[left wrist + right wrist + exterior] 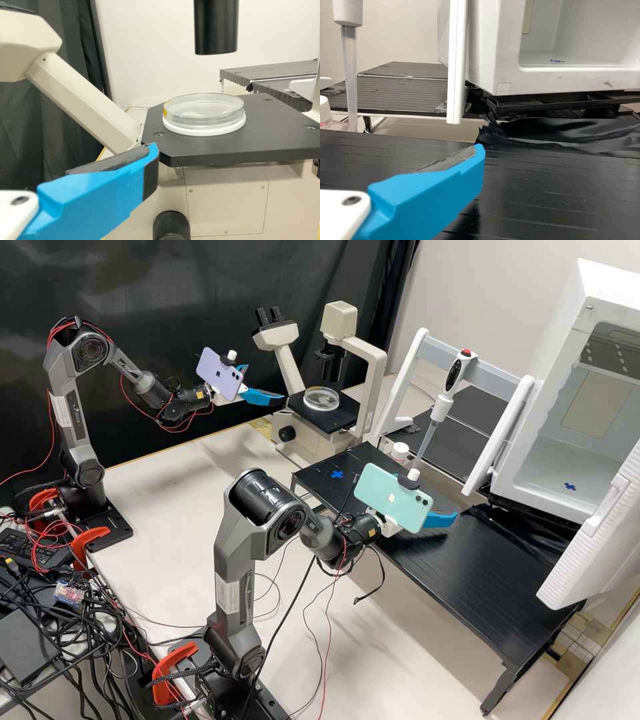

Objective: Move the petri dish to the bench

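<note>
The clear petri dish [321, 398] lies on the microscope's black stage [340, 419]. In the left wrist view the dish [204, 108] rests level on a white ring, with the stage [240, 147] around it. My left gripper [267, 383] is open at the stage's near left side, apart from the dish; its finger with a dark pad shows in the left wrist view, the gripper [151, 152] holding nothing. My right gripper [441, 520] hangs over the black bench platform [467, 573], away from the dish. In the right wrist view this gripper [479, 152] has its padded finger parted from anything.
Above the dish hangs the microscope's black condenser [216, 27]. A pipette [443, 397] hangs on a white stand behind the platform, near a white-capped bottle [400, 452]. An open white incubator [567, 440] stands right. A blue cross [337, 475] marks the platform's left end.
</note>
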`<state>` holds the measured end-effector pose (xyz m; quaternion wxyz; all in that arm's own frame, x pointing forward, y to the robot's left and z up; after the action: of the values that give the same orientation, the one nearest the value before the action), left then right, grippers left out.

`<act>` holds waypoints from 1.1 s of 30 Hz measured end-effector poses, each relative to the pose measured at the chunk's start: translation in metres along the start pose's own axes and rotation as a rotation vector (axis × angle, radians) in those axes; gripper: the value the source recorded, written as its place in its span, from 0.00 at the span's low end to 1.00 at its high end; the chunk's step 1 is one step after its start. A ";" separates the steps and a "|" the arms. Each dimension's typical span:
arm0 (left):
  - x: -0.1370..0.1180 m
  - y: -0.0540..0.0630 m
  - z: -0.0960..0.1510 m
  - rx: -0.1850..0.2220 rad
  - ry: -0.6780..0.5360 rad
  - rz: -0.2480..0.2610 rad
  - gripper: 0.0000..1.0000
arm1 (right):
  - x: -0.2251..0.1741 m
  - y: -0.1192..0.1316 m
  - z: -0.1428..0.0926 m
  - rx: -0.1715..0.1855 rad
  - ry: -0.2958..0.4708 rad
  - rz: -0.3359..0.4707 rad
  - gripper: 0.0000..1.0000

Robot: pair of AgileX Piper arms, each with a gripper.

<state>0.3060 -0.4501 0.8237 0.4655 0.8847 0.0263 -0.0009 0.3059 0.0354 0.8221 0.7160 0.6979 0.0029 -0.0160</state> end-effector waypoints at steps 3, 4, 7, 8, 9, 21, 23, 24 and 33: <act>0.000 0.000 0.000 0.000 0.000 0.000 1.00 | 0.000 0.000 0.000 0.000 0.000 0.000 1.00; 0.000 0.000 0.000 0.000 0.000 0.000 1.00 | 0.000 0.000 0.000 0.000 0.000 0.000 1.00; 0.000 0.000 0.000 0.000 0.000 0.000 1.00 | -0.001 -0.001 0.001 0.000 -0.002 -0.002 1.00; 0.000 0.000 0.000 0.000 0.000 0.000 1.00 | -0.002 -0.002 0.002 0.000 -0.007 -0.007 1.00; 0.000 0.000 0.000 0.000 0.000 0.000 1.00 | -0.004 -0.003 0.003 0.000 -0.010 -0.010 1.00; 0.000 0.000 0.000 0.000 0.000 0.000 1.00 | -0.061 -0.014 -0.037 0.036 0.203 0.002 1.00; 0.000 0.000 0.000 0.000 0.000 0.000 1.00 | -0.070 -0.023 -0.051 0.017 0.252 -0.018 1.00; 0.000 0.000 0.000 0.000 0.000 0.000 1.00 | -0.076 -0.030 -0.061 0.001 0.297 -0.040 1.00; 0.000 0.000 0.000 0.000 0.000 0.001 1.00 | -0.105 -0.076 -0.118 -0.118 0.478 -0.132 1.00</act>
<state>0.3061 -0.4502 0.8238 0.4655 0.8847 0.0259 -0.0008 0.2007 0.1537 0.7456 0.7318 0.6373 0.2187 0.1028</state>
